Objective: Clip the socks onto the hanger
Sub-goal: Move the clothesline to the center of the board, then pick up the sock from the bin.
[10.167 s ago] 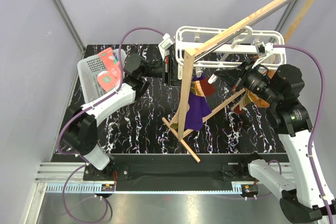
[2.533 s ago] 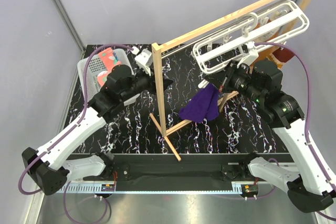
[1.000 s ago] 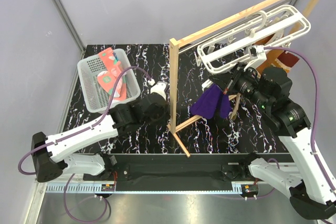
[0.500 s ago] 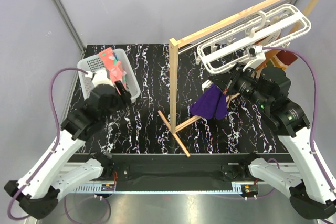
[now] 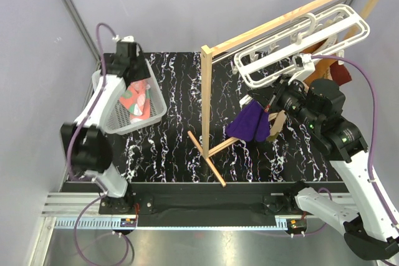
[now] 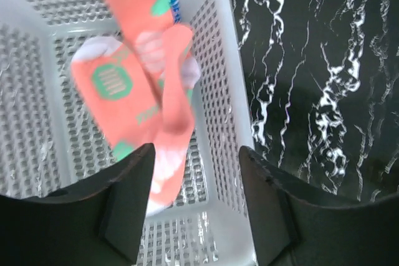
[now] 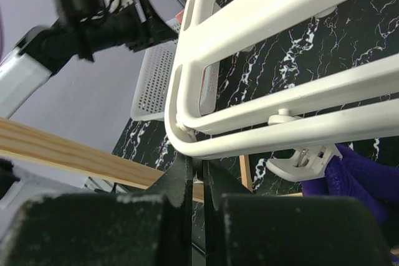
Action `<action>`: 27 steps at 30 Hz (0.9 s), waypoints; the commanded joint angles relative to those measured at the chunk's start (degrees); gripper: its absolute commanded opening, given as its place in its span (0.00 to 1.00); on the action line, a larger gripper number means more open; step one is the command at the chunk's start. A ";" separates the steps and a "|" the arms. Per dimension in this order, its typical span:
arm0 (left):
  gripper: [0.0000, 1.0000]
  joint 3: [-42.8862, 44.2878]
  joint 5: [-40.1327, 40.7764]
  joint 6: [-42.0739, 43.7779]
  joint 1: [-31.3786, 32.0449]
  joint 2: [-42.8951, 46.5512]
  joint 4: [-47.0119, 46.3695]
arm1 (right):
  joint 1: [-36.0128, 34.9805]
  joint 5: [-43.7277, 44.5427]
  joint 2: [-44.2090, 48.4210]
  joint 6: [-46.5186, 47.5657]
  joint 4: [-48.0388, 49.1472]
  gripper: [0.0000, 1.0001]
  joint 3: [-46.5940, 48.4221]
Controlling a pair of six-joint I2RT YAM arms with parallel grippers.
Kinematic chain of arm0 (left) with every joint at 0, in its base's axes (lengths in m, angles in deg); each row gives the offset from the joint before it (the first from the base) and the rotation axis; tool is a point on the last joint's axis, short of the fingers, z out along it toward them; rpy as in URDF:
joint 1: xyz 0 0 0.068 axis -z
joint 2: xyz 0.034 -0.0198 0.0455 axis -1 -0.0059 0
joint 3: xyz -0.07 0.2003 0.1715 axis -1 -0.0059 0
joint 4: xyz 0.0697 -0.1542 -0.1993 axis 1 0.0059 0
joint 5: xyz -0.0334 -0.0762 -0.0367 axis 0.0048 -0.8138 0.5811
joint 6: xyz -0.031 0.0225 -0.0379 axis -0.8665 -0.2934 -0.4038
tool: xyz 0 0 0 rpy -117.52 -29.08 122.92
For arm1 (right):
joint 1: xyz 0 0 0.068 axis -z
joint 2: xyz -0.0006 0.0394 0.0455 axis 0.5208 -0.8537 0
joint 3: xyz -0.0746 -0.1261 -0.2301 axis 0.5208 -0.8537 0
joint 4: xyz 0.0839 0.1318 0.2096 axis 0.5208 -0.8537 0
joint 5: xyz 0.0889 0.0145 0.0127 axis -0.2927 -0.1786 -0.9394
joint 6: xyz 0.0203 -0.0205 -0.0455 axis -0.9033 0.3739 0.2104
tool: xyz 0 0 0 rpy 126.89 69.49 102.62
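Note:
Two pink socks [image 5: 136, 98] with green patches lie in the white basket [image 5: 118, 119] at the back left; in the left wrist view the socks [image 6: 156, 73] are blurred. My left gripper [image 5: 132, 70] hovers over the basket, open [image 6: 196, 179], with nothing between its fingers [image 6: 128, 207]. The white hanger [image 5: 299, 38] is held tilted in the air beside the wooden stand. My right gripper [image 5: 265, 91] is shut [image 7: 196, 169] on the curved corner of the hanger [image 7: 262, 60]. A clip [image 7: 299, 163] dangles from its lower bar.
A wooden rail stand [image 5: 206, 91] leans across the middle, its foot [image 5: 209, 160] on the black marbled table [image 5: 174, 129]. A purple cloth [image 5: 249, 123] hangs under the hanger. An orange-brown cloth [image 5: 341, 70] shows at the far right.
My left arm has swung from beside the wooden stand back to the basket at the far left, and its gripper has gone from shut to open. The right arm has moved slightly and the hanger has swung to a tilt.

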 commanded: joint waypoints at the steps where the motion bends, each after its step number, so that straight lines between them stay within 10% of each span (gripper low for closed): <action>1: 0.58 13.86 -3.36 9.36 -2.18 -10.08 -1.10 | -0.16 -2.04 -0.35 1.07 -2.18 0.00 -0.45; 19: 0.51 22.00 -1.27 14.38 -3.42 -31.72 -3.37 | -0.16 -3.44 -1.05 1.51 -2.45 0.00 0.35; 27: 0.12 25.43 0.66 16.31 -3.60 -35.86 -2.32 | -0.16 -3.44 -0.70 0.98 -2.80 0.00 0.43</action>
